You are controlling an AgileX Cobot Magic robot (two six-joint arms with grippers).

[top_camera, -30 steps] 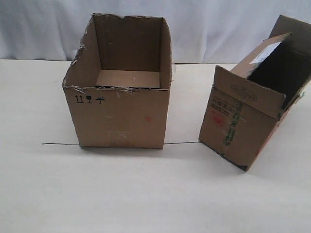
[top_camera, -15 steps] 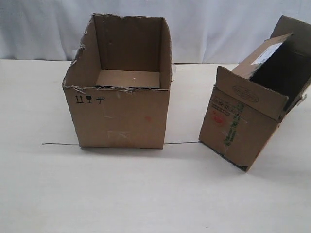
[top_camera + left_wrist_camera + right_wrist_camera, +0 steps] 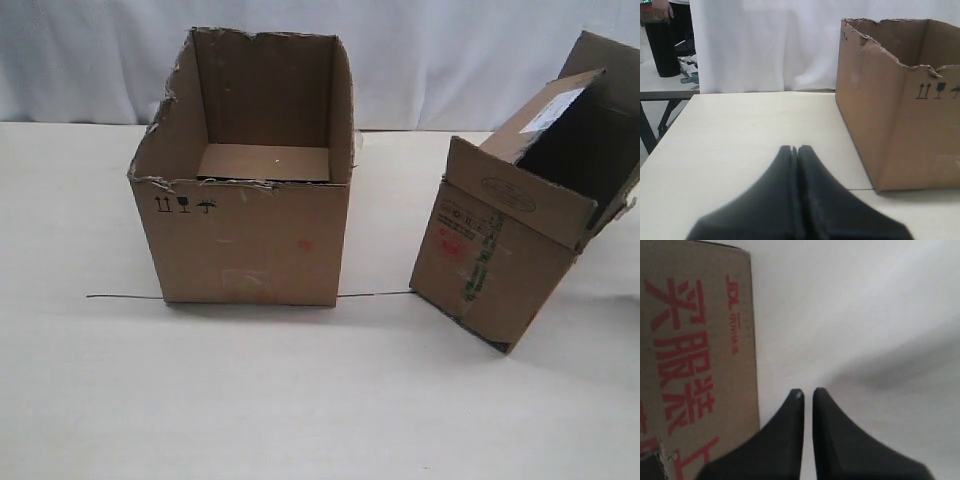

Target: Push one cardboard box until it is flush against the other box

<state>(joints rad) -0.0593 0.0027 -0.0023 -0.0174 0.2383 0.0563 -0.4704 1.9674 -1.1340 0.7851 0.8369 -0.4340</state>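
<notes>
The narrower carton [image 3: 480,270], with upright flaps, a white label [image 3: 550,108] and red and green print, stands skewed at the right of the table. The wider ragged-rimmed carton [image 3: 245,240] stands left of it, with a gap between them. Neither gripper shows in the exterior view. In the left wrist view my left gripper [image 3: 794,148] is shut and empty above the table, apart from the wider carton [image 3: 905,140]. In the right wrist view my right gripper [image 3: 808,391] is shut, with a slit between its tips, close beside the red-printed side of the narrower carton [image 3: 690,340].
A thin dark line [image 3: 120,296] runs across the pale table [image 3: 300,400] under the wider carton's front edge. A white curtain [image 3: 450,60] hangs behind. The left wrist view shows the table's edge [image 3: 670,95] and a floor with dark objects beyond it.
The narrower carton's upper part has shifted slightly to the right. The wider carton has not moved.
</notes>
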